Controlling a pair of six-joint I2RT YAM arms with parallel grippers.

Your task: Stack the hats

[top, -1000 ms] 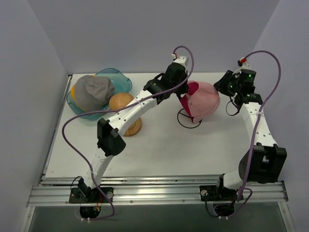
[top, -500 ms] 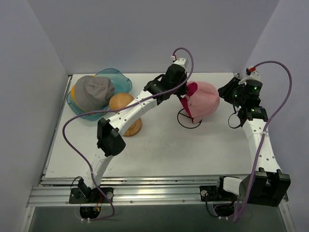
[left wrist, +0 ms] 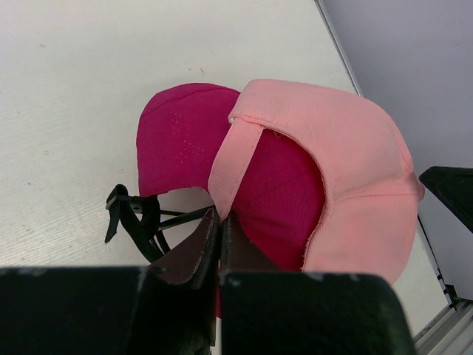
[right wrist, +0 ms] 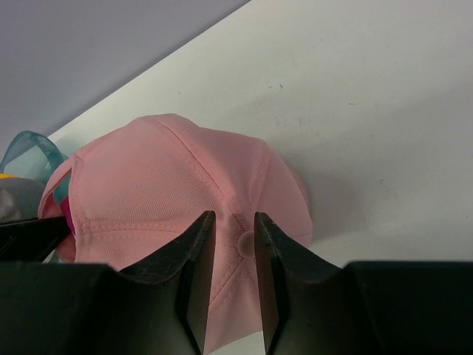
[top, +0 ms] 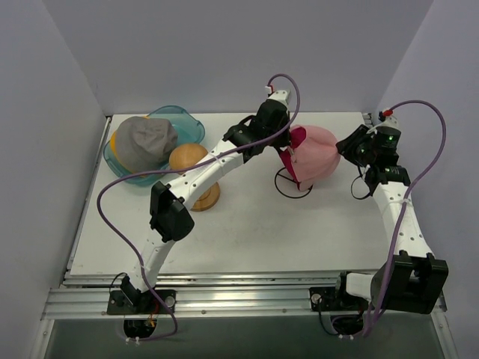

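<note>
A light pink cap [top: 318,153] sits over a magenta cap [top: 297,137] on a black wire stand [top: 293,187] at the back right of the table. My left gripper [left wrist: 220,214] is shut on the pink cap's [left wrist: 347,170] back strap, with the magenta cap [left wrist: 177,140] showing under it. My right gripper [right wrist: 233,216] hovers at the pink cap's [right wrist: 162,185] crown, jaws a little apart, the top button showing in the gap. A grey cap [top: 146,140] lies on a yellow-orange hat [top: 114,142] at the back left.
The grey and yellow hats rest in a translucent teal tub [top: 187,123]. A round-topped wooden hat stand [top: 188,157] stands under my left arm's forearm. The side wall is close behind my right gripper [top: 344,143].
My right arm shifted its wrist slightly outward, then back toward the pink cap. My left arm and both caps have stayed put.
</note>
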